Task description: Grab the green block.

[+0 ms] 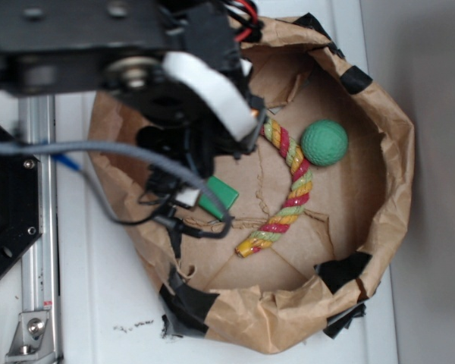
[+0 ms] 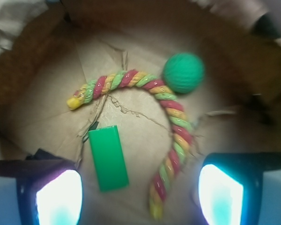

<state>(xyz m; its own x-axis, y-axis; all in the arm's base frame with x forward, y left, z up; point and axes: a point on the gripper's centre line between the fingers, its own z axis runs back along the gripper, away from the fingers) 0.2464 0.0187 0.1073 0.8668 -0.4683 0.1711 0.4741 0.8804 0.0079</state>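
Note:
The green block (image 2: 108, 157) is a flat green slab lying on the brown paper floor of the bag; in the exterior view a large part of it shows beside the arm. My gripper (image 2: 139, 197) hangs above it, open, its two bright pads (image 2: 58, 199) wide apart. The block lies between the pads, nearer the left one, and nothing is held. In the exterior view the gripper's fingers are hidden by the arm's black body.
A twisted red, yellow and green rope (image 2: 171, 129) (image 1: 292, 189) curves right of the block. A round green dimpled ball (image 2: 183, 72) (image 1: 324, 142) lies beyond it. The brown paper bag's crumpled walls (image 1: 387, 197) ring everything, patched with black tape (image 1: 341, 271).

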